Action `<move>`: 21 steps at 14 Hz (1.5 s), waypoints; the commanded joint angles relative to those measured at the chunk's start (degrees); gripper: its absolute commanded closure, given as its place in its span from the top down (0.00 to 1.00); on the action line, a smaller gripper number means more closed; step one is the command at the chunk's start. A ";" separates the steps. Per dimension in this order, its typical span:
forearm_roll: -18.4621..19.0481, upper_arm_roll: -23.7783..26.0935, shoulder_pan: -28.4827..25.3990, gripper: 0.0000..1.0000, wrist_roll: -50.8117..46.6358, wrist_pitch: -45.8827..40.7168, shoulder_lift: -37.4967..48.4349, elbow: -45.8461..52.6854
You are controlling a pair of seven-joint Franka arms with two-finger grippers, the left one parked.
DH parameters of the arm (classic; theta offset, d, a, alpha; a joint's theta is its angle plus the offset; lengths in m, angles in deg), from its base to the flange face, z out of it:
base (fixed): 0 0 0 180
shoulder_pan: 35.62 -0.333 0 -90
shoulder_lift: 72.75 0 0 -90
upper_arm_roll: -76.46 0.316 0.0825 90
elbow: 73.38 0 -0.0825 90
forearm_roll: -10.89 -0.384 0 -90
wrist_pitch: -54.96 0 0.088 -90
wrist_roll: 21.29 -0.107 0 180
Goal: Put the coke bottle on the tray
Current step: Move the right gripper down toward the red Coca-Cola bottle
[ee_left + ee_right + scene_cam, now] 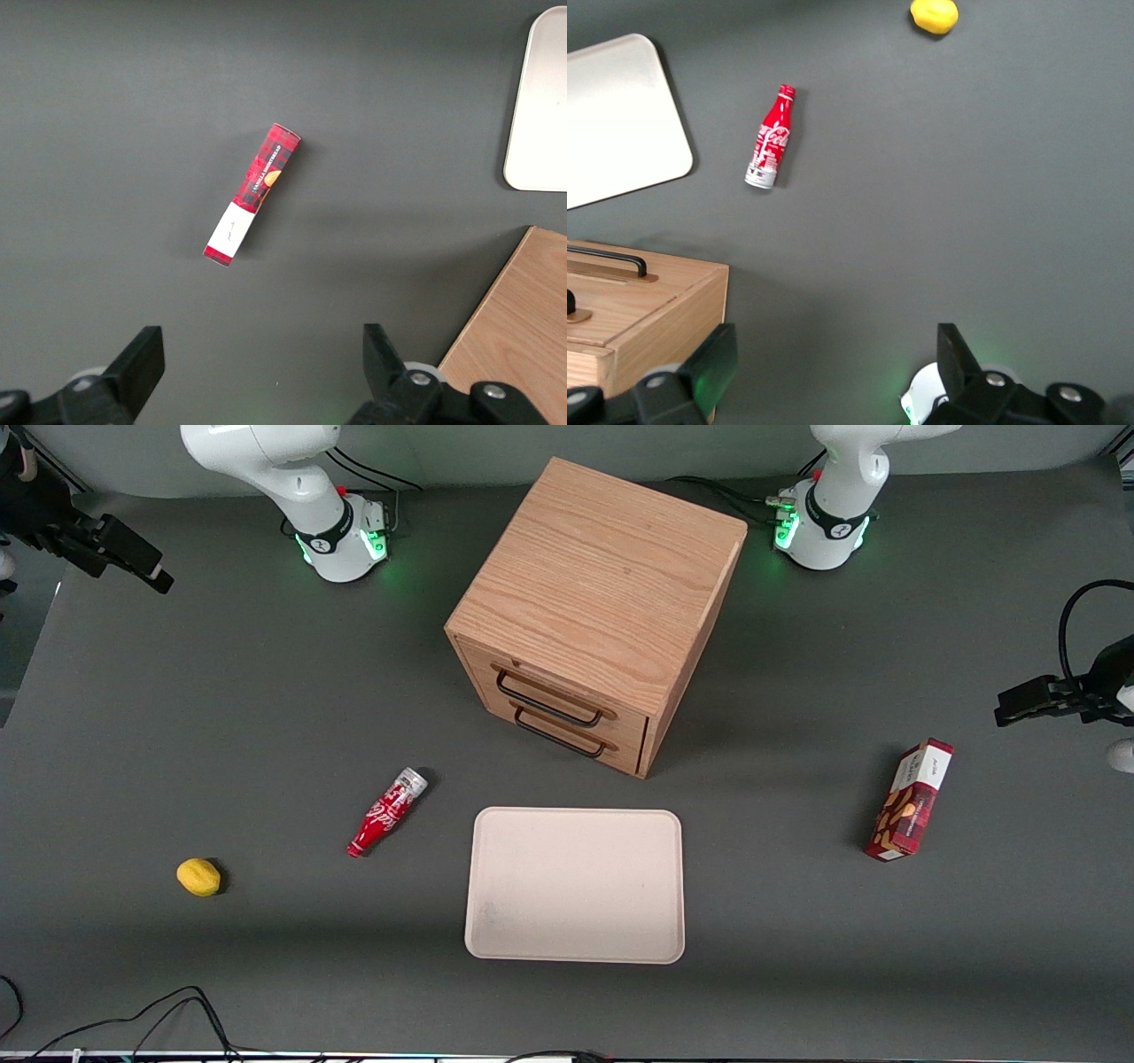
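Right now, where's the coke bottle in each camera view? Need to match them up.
Front view: coke bottle lies on the table beside the tray, toward the working arm's end, between tray and lemon.
Right wrist view: coke bottle lies between tray and lemon; the gripper hangs high above the table, jaws open.
Left wrist view: not in it.
Shared landmark: the tray.

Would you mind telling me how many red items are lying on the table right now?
2. The coke bottle lies beside the tray, toward the working arm's end. The snack box lies toward the parked arm's end. The open tool hangs high above the table.
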 commanded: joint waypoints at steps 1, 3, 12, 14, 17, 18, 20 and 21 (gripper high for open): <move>-0.89 -0.77 -0.32 1.00 1.32 -1.63 0.14 0.77; -0.80 -0.94 -0.32 1.00 1.76 -1.81 -0.03 0.95; -7.47 5.02 -0.94 1.00 -15.96 0.89 -19.34 14.12; -7.74 6.69 -1.02 1.00 -23.43 6.60 -24.18 12.65; -7.48 8.28 -1.02 1.00 -31.63 14.86 -31.83 7.65; -7.48 8.28 -1.02 1.00 -32.25 18.98 -33.59 4.67; -6.95 8.28 -1.11 1.00 -34.97 28.90 -36.15 -2.36; -6.69 8.37 -1.11 1.00 -35.59 33.56 -37.46 -5.09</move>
